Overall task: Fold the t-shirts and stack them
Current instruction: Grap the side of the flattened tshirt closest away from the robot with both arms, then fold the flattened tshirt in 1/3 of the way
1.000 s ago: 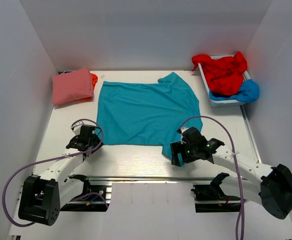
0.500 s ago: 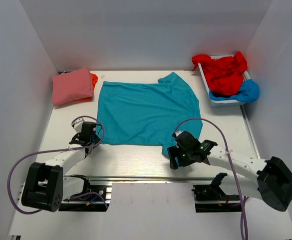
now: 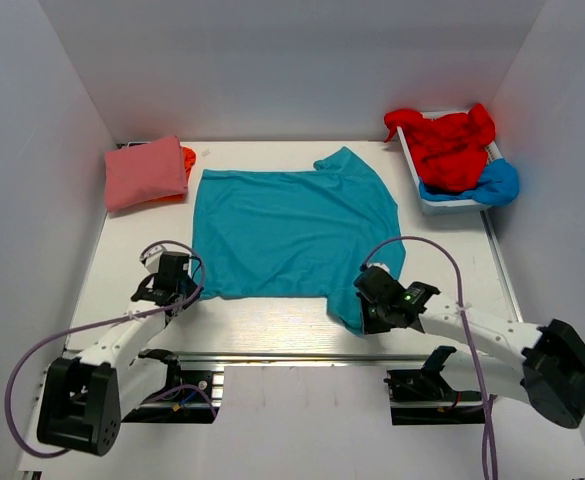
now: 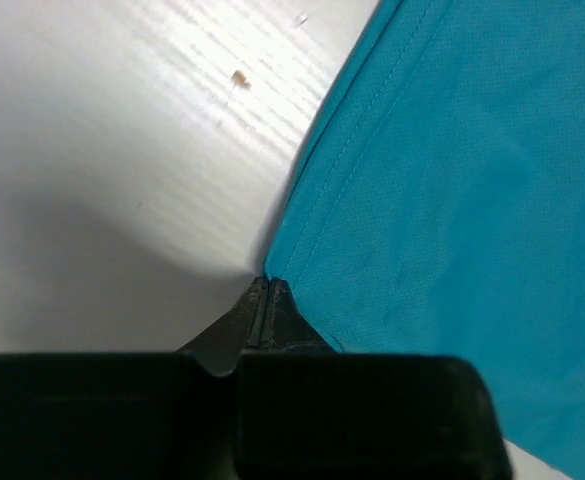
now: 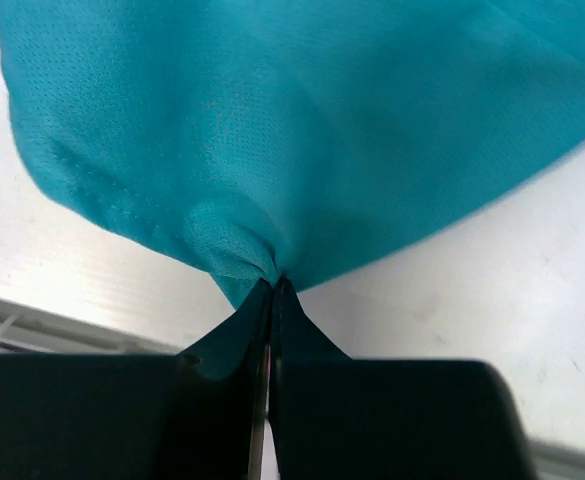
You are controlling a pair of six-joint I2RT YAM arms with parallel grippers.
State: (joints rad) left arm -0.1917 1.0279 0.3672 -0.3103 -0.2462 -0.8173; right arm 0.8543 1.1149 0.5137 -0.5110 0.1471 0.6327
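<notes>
A teal t-shirt point(image 3: 292, 228) lies spread flat in the middle of the table. My left gripper point(image 3: 185, 288) is shut, its tips pinching the shirt's near left corner point(image 4: 302, 270). My right gripper point(image 3: 364, 312) is shut on the near right part of the same shirt, where the cloth bunches at the fingertips point(image 5: 262, 255). A folded pink t-shirt point(image 3: 144, 172) sits at the far left on an orange one point(image 3: 187, 158). A crumpled red t-shirt point(image 3: 450, 145) and a bright blue one point(image 3: 497, 183) fill the tray at the far right.
The white tray point(image 3: 434, 206) stands against the right wall. Grey walls close in the table on three sides. A metal rail point(image 3: 282, 357) runs along the near edge between the arm bases. Purple cables point(image 3: 422, 248) loop over both arms.
Both grippers went from open to shut on the teal t-shirt's near edge. The shirt has slid a little toward the near side, and its far edge moved away from the back wall.
</notes>
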